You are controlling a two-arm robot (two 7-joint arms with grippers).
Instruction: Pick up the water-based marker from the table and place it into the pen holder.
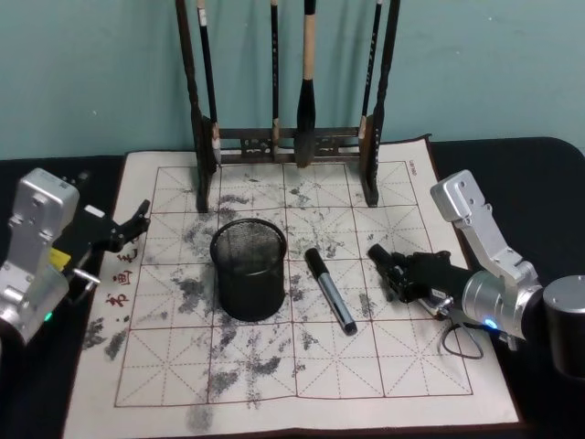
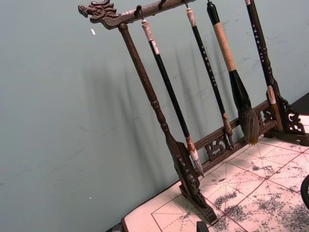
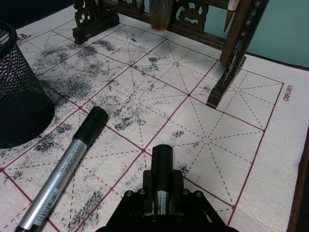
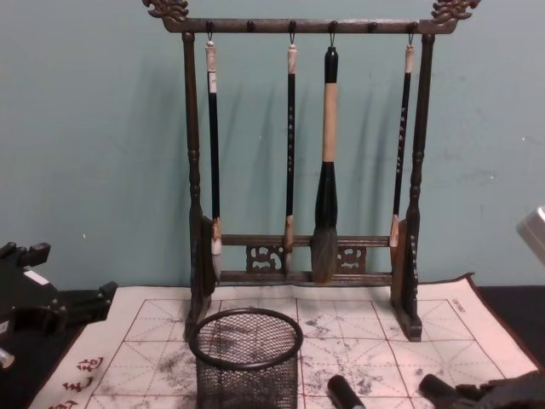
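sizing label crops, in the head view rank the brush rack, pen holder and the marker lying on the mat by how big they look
1. brush rack, largest though farthest back
2. pen holder
3. marker lying on the mat, smallest

pen holder [image 1: 248, 268] on mat [image 1: 402, 366] | marker [image 1: 330, 289] right of it | brush rack [image 1: 291, 139] behind | second marker [image 3: 162, 162] in right hand [image 1: 386, 270]

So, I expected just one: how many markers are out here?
2. One marker lies on the mat just right of the pen holder; the other marker is clamped in the right gripper, low over the mat, further right. None seems hidden.
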